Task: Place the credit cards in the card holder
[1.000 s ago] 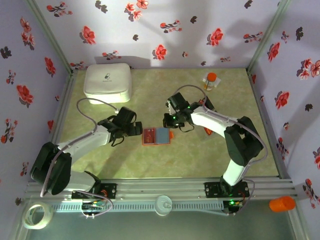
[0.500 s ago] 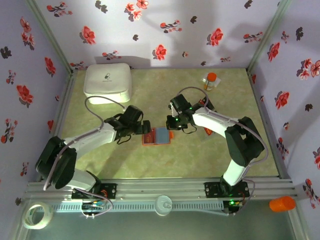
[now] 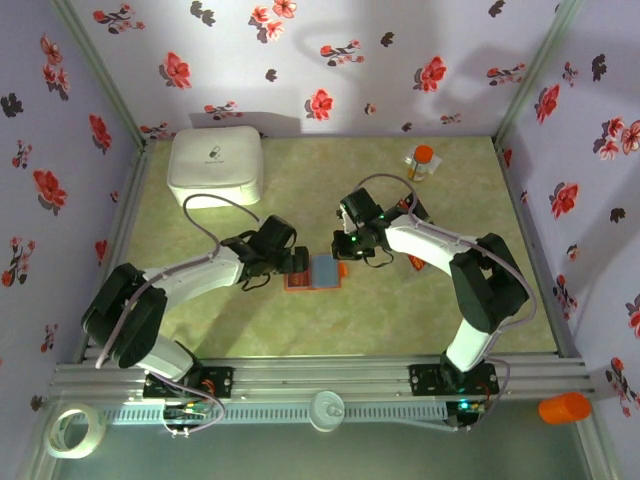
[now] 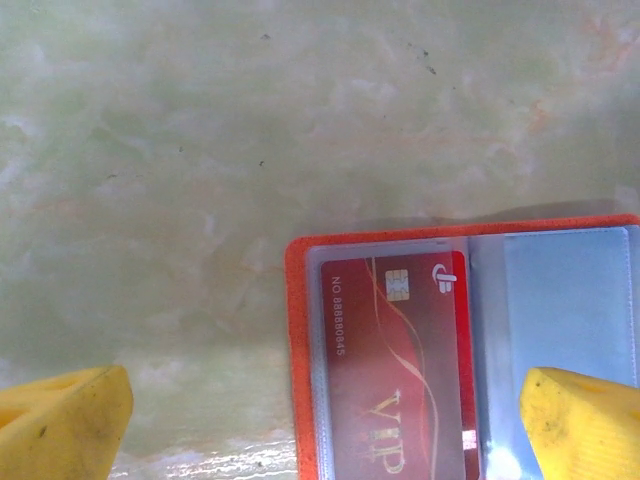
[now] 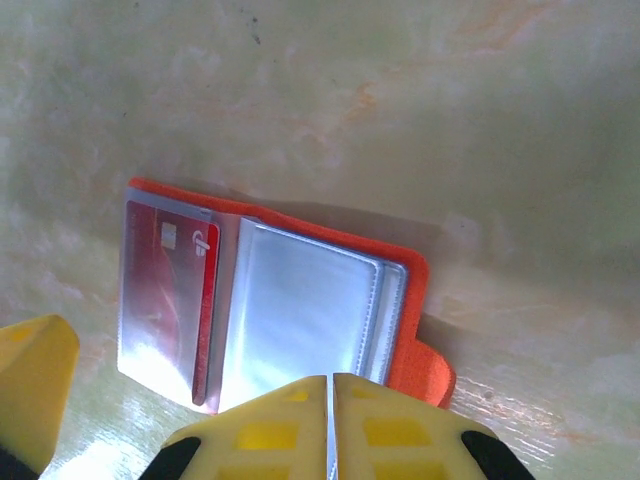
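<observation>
The card holder (image 3: 313, 273) lies open on the table, orange-red outside (image 4: 298, 340) with clear blue-grey pockets. A red credit card (image 4: 400, 370) marked VIP sits in its left pocket (image 5: 165, 290); the right pocket (image 5: 300, 310) looks empty. My left gripper (image 3: 296, 263) is open, its yellow fingertips (image 4: 62, 425) straddling the holder's left half (image 4: 320, 425). My right gripper (image 3: 340, 254) is shut, its fingertips (image 5: 330, 410) over the near edge of the right pocket, with nothing visible between them. Another red credit card (image 3: 415, 264) lies beside the right forearm, partly hidden.
A big white rounded box (image 3: 216, 165) stands at the back left. An orange-capped bottle (image 3: 421, 162) stands at the back right. Flowered walls close in the table on three sides. A tape roll (image 3: 75, 430) lies beyond the front rail.
My left arm has swung right, bringing its open gripper from left of the holder to over its left half. The right gripper edged slightly to the right, then stayed still.
</observation>
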You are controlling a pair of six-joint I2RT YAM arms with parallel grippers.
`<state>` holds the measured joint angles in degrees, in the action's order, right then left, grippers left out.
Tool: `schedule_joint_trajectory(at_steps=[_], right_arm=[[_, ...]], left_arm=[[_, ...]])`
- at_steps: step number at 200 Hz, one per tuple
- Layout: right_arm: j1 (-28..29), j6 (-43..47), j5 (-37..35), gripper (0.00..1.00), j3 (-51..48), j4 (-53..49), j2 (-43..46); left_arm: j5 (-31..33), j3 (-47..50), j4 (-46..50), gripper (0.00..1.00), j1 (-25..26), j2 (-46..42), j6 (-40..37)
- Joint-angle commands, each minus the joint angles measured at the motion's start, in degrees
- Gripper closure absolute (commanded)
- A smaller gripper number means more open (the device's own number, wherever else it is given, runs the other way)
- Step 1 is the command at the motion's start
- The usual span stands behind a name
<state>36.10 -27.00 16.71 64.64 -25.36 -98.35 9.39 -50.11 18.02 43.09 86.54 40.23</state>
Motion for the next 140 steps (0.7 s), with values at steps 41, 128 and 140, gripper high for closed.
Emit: schedule_joint_trajectory(at_steps=[41, 128, 140], right_arm=[[0.53, -0.64, 2.57, 0.89, 1.52, 1.60, -3.77], [0.73, -0.42, 3.11, 0.89, 3.91, 2.02, -8.30], [0.70, -0.20, 3.04, 0.89, 4.04, 1.87, -8.78]], left_arm=[[-0.06, -0.72, -1.05, 0.00, 1.16, 2.31, 1.34], [-0.07, -1.21, -1.06, 0.00, 2.27, 3.59, 1.59], [-0.07, -1.19, -1.10, 0.00, 2.49, 3.79, 1.69]])
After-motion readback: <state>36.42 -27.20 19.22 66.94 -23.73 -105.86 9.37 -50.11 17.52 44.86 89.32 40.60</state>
